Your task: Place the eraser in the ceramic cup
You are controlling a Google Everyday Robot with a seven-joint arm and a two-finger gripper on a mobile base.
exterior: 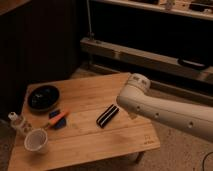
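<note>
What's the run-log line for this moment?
eraser: flat on table, untouched | ceramic cup: upright, front-left corner | gripper: open, hidden behind arm near eraser

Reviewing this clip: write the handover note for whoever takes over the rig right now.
Gripper: hidden behind the arm, which reaches in from the right over the table. Open, holding nothing.
Eraser: lying flat mid-table, just left of the arm, not grasped.
Ceramic cup: upright near the table's front left corner, no eraser in it.
Done: nothing yet.
Left: grasp the eraser, carry it left to the cup, drop it in.
</note>
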